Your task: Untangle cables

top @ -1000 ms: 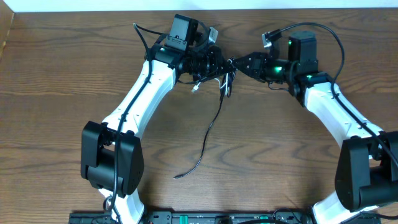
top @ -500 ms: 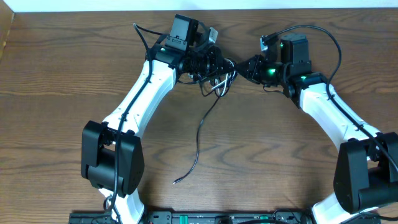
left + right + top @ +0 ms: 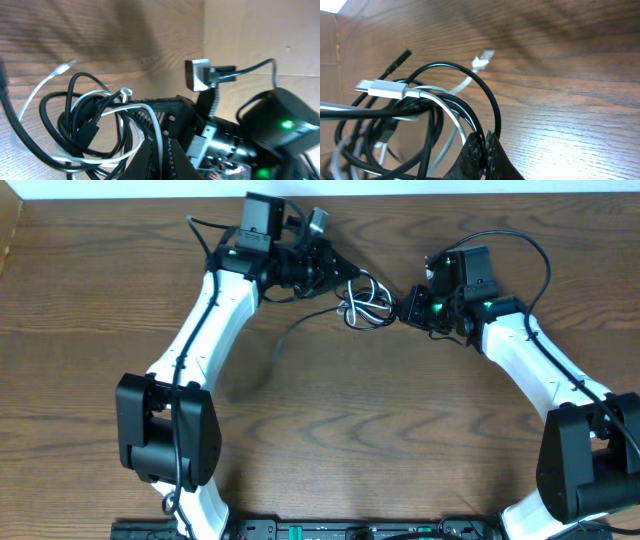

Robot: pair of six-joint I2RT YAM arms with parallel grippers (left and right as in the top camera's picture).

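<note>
While L & R jaws both clamp them, tangled blk/wht cables (image 3: 366,302) bunch between the 2.

The left arm (image 3: 215,310) and right arm (image 3: 530,358) are showing white shells over black joint blocks (image 3: 165,430) at the lower corners. Thin black wires (image 3: 547,265) are running along them, and green lights (image 3: 437,307) are glowing near the top centre.

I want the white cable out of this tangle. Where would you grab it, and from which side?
Probably the white cable's loose plug end: it juts clear of the black cable's loops, with only bare table behind it. Come in from that outer side, jaws across the cord just behind the plug.
</note>
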